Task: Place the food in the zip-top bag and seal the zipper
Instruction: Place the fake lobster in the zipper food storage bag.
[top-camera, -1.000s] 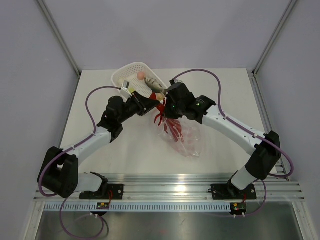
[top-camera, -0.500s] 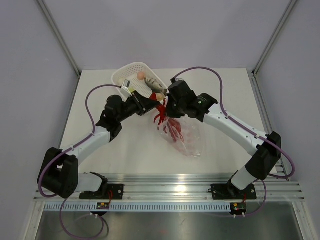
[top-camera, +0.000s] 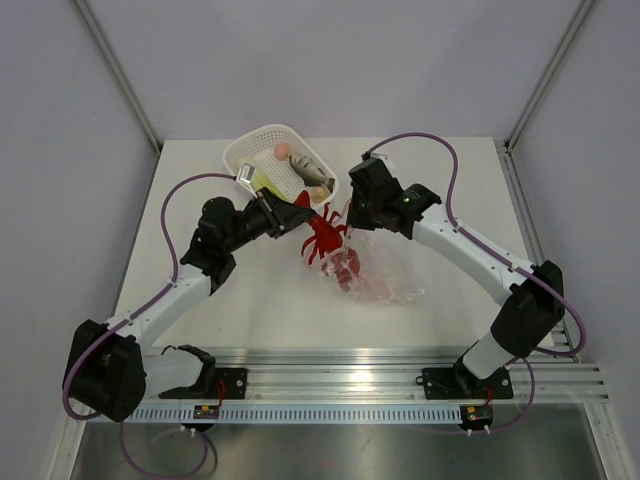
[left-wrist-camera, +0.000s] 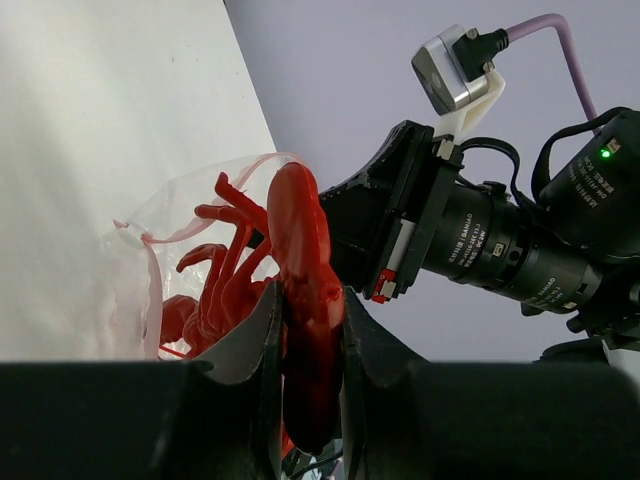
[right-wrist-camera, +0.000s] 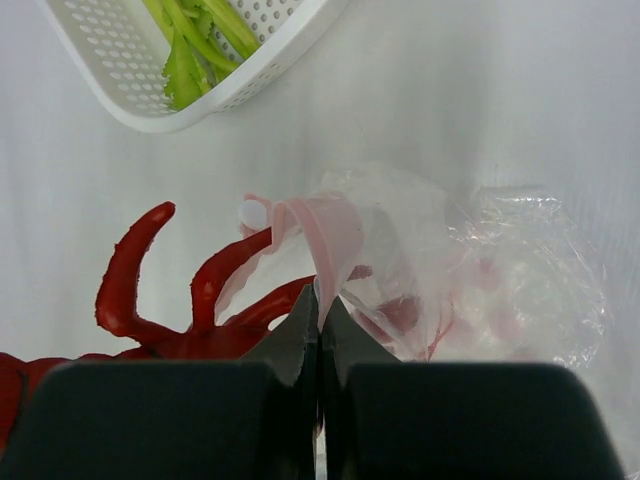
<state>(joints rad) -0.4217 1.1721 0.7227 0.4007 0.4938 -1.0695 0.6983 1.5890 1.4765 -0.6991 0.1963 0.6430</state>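
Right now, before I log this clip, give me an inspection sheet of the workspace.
Surface: white table, flat.
Job's things: red lobster at the mouth of the clear bag; zipper unsealed; fish, green vegetable and peach piece in the white basket.
Clutter: nothing seen.
Pincers: left pincer shut on the lobster; right pincer shut on the bag's edge.
Cables: purple cables arch above both arms.
Surroundings: grey walls; metal rail at the near edge.

White table (top-camera: 260, 300), pale lilac walls (top-camera: 330, 60), grey metal corner posts (top-camera: 117, 70), aluminium rail (top-camera: 340, 380) along near edge, even light
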